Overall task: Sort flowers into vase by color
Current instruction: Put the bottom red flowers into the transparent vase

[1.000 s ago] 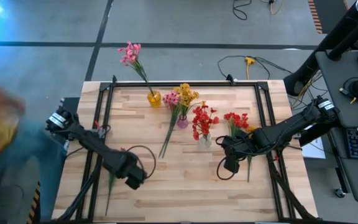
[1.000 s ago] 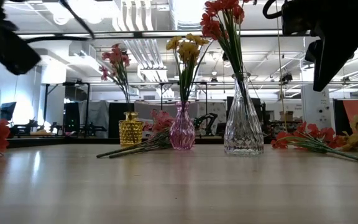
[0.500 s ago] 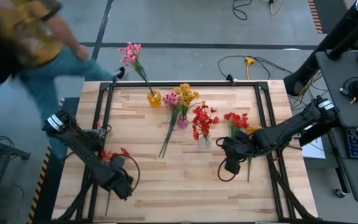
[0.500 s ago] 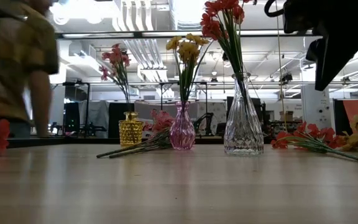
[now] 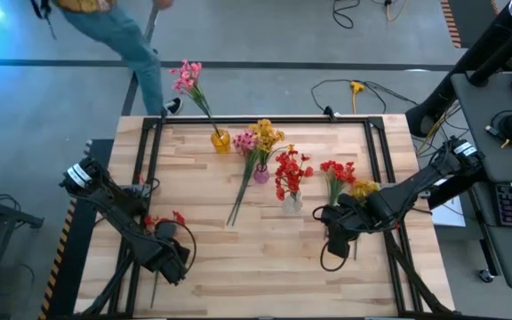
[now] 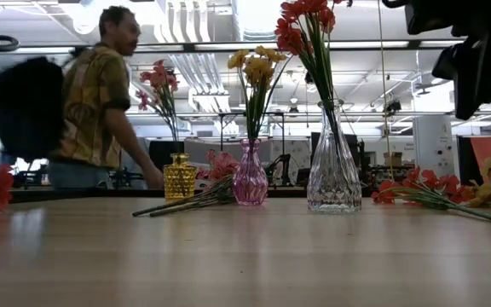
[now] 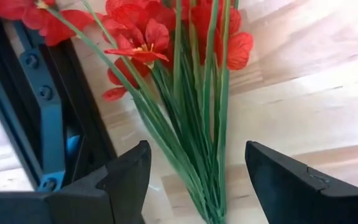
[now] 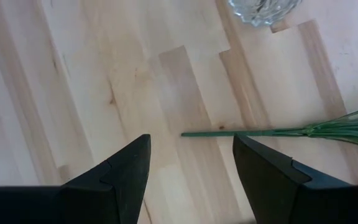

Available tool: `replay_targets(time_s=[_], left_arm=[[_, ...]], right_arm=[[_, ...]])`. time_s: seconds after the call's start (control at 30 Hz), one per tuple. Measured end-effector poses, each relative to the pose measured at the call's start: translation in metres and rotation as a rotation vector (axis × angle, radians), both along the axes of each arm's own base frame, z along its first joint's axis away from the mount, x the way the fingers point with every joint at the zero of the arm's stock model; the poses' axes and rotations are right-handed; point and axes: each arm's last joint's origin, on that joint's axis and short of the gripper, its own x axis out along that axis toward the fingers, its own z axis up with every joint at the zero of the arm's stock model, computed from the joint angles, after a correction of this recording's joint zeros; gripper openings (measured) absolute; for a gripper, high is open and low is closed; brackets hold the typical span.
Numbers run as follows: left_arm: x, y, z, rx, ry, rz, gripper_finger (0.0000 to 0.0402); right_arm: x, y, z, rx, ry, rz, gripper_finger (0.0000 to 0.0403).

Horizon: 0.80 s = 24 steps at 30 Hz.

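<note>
A red flower spray (image 5: 160, 222) lies at the table's left edge, stems toward the near edge. My left gripper (image 5: 172, 260) hangs above it, open; in the left wrist view its fingers stand either side of the green stems (image 7: 201, 143) without touching them. My right gripper (image 5: 334, 240) is open above bare wood, by the stem end (image 8: 247, 132) of the loose red spray (image 5: 336, 171) and yellow spray (image 5: 363, 188) lying at the right. Red flowers stand in the clear vase (image 5: 292, 203), yellow ones in the pink vase (image 5: 261, 173), a pink one in the yellow vase (image 5: 220, 140).
A loose pink spray (image 5: 244, 142) lies beside the pink vase, its stem running toward the near edge. The black frame rail (image 7: 39, 106) runs close by the left red spray. A person (image 6: 101, 111) walks beyond the far left corner. Bare wood spans the near half.
My left gripper has moved toward the table's near left corner, uncovering the red blossoms beside it, and now stays over the stems. My right gripper has shifted slightly toward the near edge. A person has walked past the table's far left side.
</note>
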Motion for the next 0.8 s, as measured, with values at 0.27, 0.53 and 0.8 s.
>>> replay_targets(time_s=[0.27,0.53,0.8], left_arm=[[-0.006,0.004,-0.017,-0.018,-0.03,0.028,0.0239],[-0.003,0.003,-0.016,0.006,-0.077,0.018,0.0146],[-0.004,0.006,-0.015,0.066,-0.088,-0.01,0.0011]], right_arm=[[-0.002,0.004,0.0,0.0,0.0,0.017,0.0221],[-0.002,0.003,0.0,-0.001,-0.001,0.016,0.0221],[-0.001,0.003,0.0,-0.021,-0.014,0.008,0.0221]])
